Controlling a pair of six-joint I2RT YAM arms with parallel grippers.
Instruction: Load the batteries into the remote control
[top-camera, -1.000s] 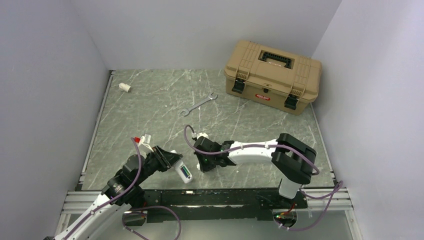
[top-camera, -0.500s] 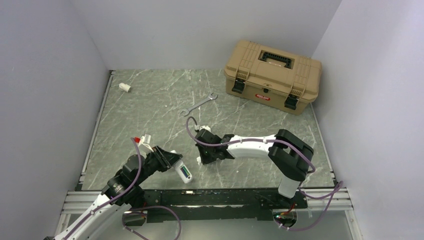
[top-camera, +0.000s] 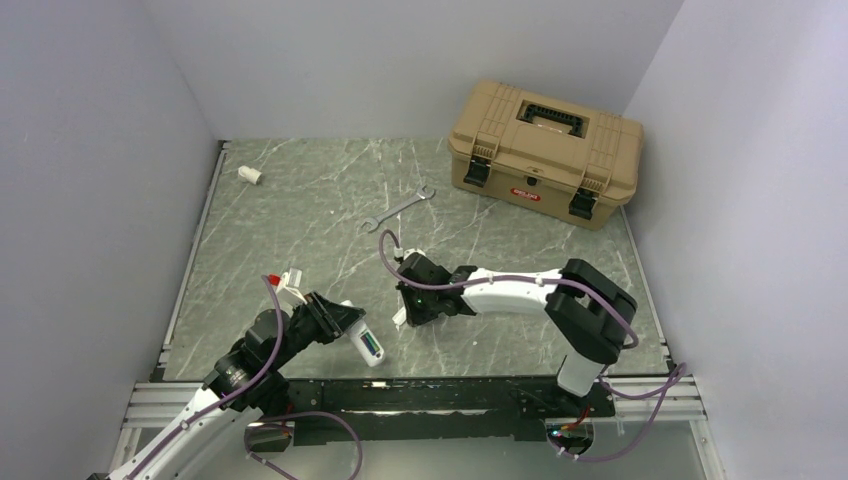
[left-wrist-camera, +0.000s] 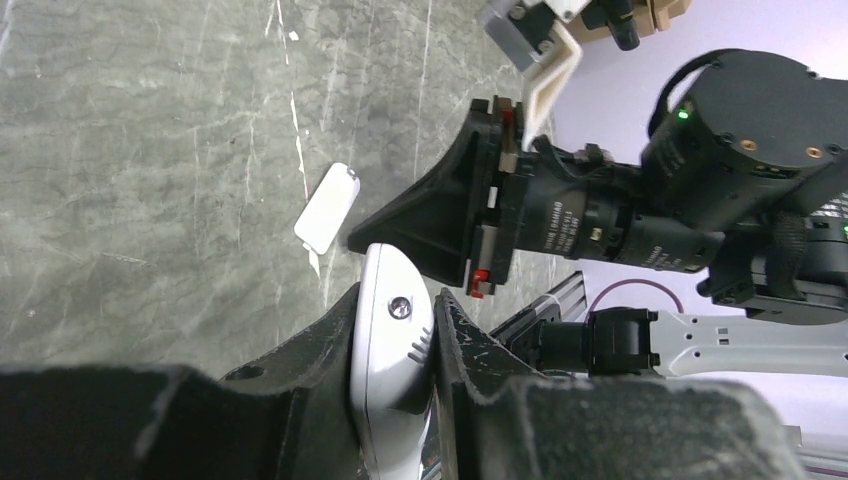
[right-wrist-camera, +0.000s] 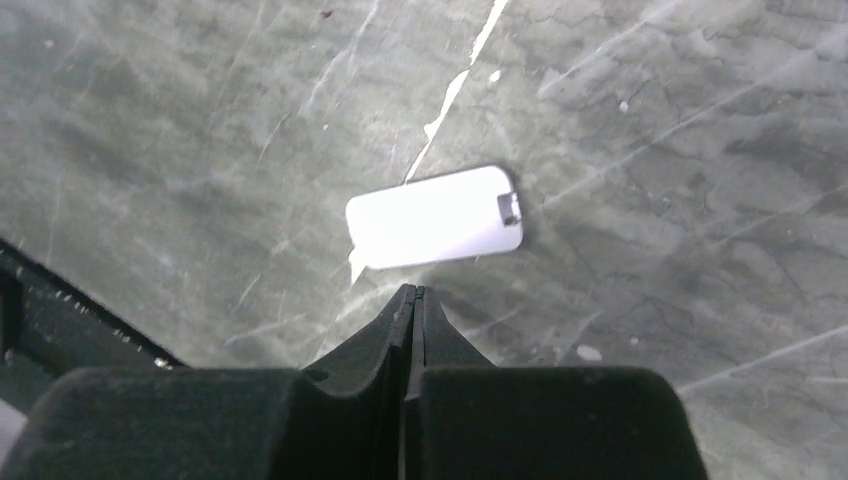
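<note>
My left gripper (top-camera: 350, 325) is shut on the remote control (top-camera: 367, 344), a slim white bar held off the table near the front edge. A green battery (top-camera: 373, 346) shows in its recess. In the left wrist view the remote control (left-wrist-camera: 392, 340) is clamped between both fingers of the left gripper (left-wrist-camera: 397, 297). My right gripper (top-camera: 403, 314) is shut and empty. Its tips point at a small loose white tab (top-camera: 399, 320) lying flat on the table. The right wrist view shows the right gripper (right-wrist-camera: 411, 291) just short of the white tab (right-wrist-camera: 435, 217).
A tan toolbox (top-camera: 545, 150) stands closed at the back right. A metal wrench (top-camera: 397, 208) lies mid-table, and a short white tube stub (top-camera: 249, 174) lies at the back left. Grey walls close in on three sides.
My right gripper has drawn back from beside the remote control and shifted a little away from the front edge, its tips now at the white tab. The left arm has not moved.
</note>
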